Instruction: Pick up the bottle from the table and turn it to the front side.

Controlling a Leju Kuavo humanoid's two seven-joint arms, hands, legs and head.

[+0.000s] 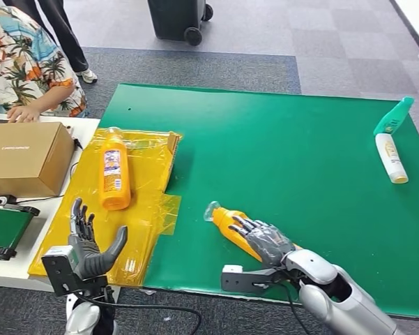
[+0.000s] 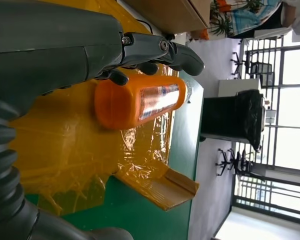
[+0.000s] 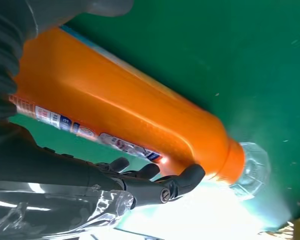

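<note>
Our right hand (image 1: 263, 239) is open over the orange bottle (image 1: 229, 222) lying on the green mat (image 1: 302, 160) at about five o'clock, cap pointing toward ten. The fingers (image 3: 185, 177) do not clamp it yet. Our left hand (image 1: 88, 241) hangs wide, holding nothing, at seven o'clock over the yellow plastic sheet (image 1: 149, 174). The smooth, rounded body could roll or slip as we lift and turn it. A second orange bottle (image 1: 114, 171) rests on the sheet at nine o'clock; a white tube (image 1: 390, 158) and green bottle (image 1: 394, 115) lie at two, clear of us.
</note>
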